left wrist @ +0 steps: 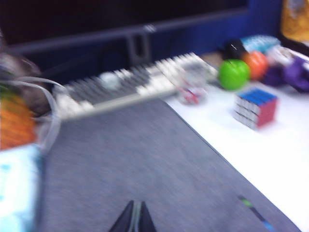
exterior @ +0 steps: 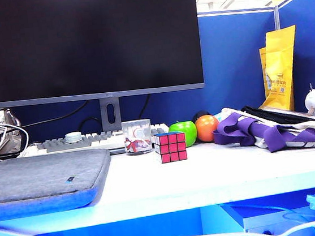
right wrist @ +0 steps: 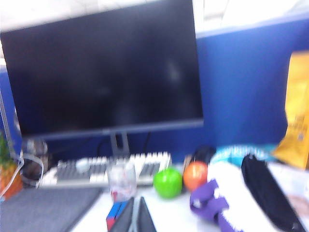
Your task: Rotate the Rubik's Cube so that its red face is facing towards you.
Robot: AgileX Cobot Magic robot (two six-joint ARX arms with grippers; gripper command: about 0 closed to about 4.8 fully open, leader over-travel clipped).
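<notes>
Rubik's Cube (exterior: 170, 147): stands alone on the white table (exterior: 221, 173), near the middle, well back from the front edge and just in front of the keyboard; nothing touches it.
Red face (exterior: 173, 147): 9 pinkish-red squares turned toward the front edge, which suggests the wanted orientation is already met; the blue side is up in the left wrist view.
Left hand (left wrist: 134, 220): fingers pressed together, holding nothing, back in front of the table, facing the grey padded sleeve (exterior: 42, 179) at the table's left front corner, well apart from the cube.
Right hand (right wrist: 135, 217): fingers shut, empty, aimed toward the monitor with the cube well beyond its tips and untouched.
Glass cup (exterior: 137, 136): upright, just beside the cube on its left rear.
Green apple (exterior: 183, 132): behind the cube to its right, next to the orange (exterior: 207, 127).
Purple-strapped bag (exterior: 273, 130): heaped along the right edge, clear of the working area.
Judgement: both hands are away from the cube but still moving, though little remains to turn.
</notes>
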